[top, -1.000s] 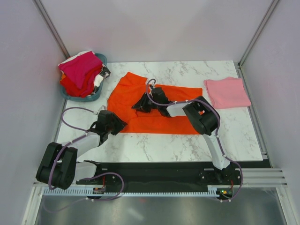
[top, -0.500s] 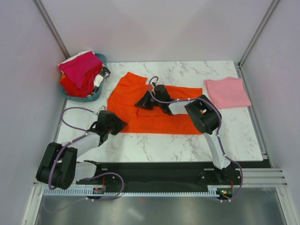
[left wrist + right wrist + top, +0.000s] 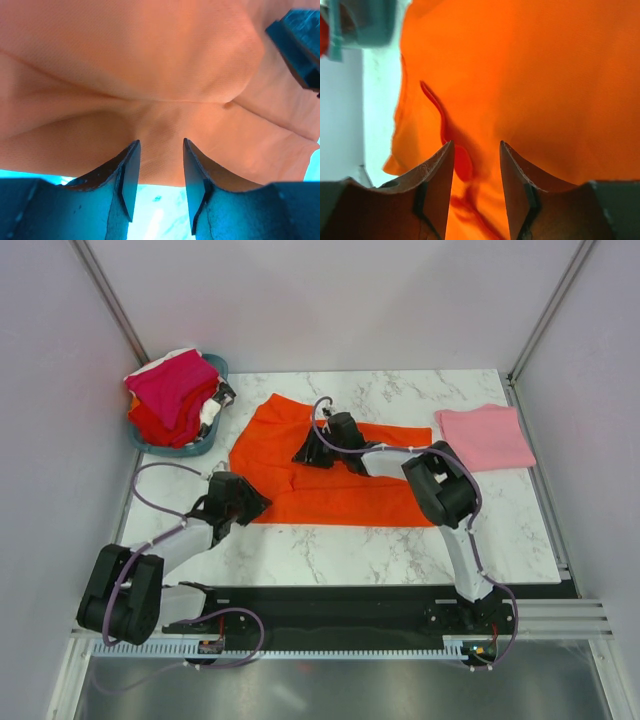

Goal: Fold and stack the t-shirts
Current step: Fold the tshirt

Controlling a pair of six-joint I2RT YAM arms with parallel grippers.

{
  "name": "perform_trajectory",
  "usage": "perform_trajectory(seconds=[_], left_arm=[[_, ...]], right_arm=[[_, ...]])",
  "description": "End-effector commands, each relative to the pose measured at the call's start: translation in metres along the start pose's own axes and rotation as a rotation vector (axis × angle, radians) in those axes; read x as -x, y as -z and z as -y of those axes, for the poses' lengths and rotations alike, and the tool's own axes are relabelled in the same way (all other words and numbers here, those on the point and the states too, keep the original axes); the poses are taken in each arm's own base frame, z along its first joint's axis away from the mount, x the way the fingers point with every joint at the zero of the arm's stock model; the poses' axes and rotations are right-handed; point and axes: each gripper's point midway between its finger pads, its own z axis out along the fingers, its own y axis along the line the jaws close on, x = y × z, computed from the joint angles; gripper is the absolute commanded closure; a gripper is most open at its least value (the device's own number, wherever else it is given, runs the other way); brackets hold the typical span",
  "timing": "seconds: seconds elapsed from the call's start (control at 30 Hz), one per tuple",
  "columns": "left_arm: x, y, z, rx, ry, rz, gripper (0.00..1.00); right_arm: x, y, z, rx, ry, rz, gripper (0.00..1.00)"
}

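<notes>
At the middle of the marble table (image 3: 400, 545) we see the orange-red t-shirt (image 3: 345, 498) lying spread out. Our right gripper (image 3: 304, 454) hangs over its far left part, jaws parted and gripping nothing. Our left gripper (image 3: 260, 504) sits at the near left hem, jaws apart, not pinching the cloth. The pink t-shirt (image 3: 486, 437) lies folded at far right. More t-shirts (image 3: 170, 390) fill the teal basket (image 3: 216, 366) at far left.

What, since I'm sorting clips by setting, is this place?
Probably a robot lab test cell: plain walls box in a marble table, and a left arm and right arm are mounted at its near edge.
</notes>
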Motion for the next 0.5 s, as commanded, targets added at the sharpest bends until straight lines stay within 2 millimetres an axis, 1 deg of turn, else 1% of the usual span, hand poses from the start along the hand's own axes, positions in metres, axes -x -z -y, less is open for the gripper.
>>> perform_trajectory(seconds=[0.0, 0.03, 0.07, 0.1, 0.13, 0.17, 0.2, 0.23, 0.27, 0.3, 0.33, 0.37, 0.4, 0.43, 0.47], left_arm=[[0.031, 0.013, 0.039, -0.083, -0.108, 0.059, 0.52], [0.038, 0.019, 0.047, -0.1, -0.13, 0.076, 0.52], [0.04, 0.022, 0.047, -0.084, -0.137, 0.074, 0.52], [0.045, 0.025, 0.052, -0.094, -0.147, 0.086, 0.51], [0.054, 0.03, 0.062, -0.109, -0.153, 0.108, 0.51], [0.059, 0.034, 0.065, -0.113, -0.163, 0.124, 0.51], [0.065, 0.036, 0.069, -0.109, -0.167, 0.14, 0.5], [0.066, 0.038, 0.07, -0.113, -0.173, 0.142, 0.5], [0.071, 0.04, 0.07, -0.099, -0.176, 0.165, 0.5], [0.073, 0.04, 0.069, -0.091, -0.181, 0.167, 0.5], [0.075, 0.041, 0.07, -0.091, -0.189, 0.176, 0.5], [0.076, 0.041, 0.069, -0.085, -0.191, 0.179, 0.51], [0.077, 0.041, 0.067, -0.078, -0.19, 0.185, 0.51], [0.077, 0.042, 0.066, -0.077, -0.186, 0.186, 0.51], [0.078, 0.042, 0.066, -0.076, -0.183, 0.192, 0.51]], right_arm=[[0.04, 0.044, -0.029, -0.049, 0.153, 0.104, 0.5], [0.045, 0.051, -0.021, -0.094, 0.163, 0.122, 0.51], [0.047, 0.058, -0.018, -0.121, 0.174, 0.128, 0.52], [0.046, 0.067, -0.011, -0.156, 0.199, 0.119, 0.54], [0.052, 0.083, -0.008, -0.191, 0.208, 0.145, 0.58], [0.052, 0.091, -0.004, -0.217, 0.22, 0.152, 0.61], [0.059, 0.108, -0.009, -0.234, 0.234, 0.177, 0.63], [0.047, 0.118, 0.008, -0.295, 0.227, 0.152, 0.67], [0.042, 0.128, 0.016, -0.335, 0.23, 0.146, 0.69], [0.048, 0.145, 0.01, -0.349, 0.245, 0.183, 0.71], [0.034, 0.153, 0.025, -0.389, 0.245, 0.163, 0.75], [0.031, 0.165, 0.034, -0.446, 0.25, 0.169, 0.76], [0.028, 0.181, 0.038, -0.471, 0.259, 0.177, 0.78], [0.027, 0.189, 0.042, -0.5, 0.277, 0.181, 0.81], [0.022, 0.201, 0.051, -0.546, 0.283, 0.173, 0.84]])
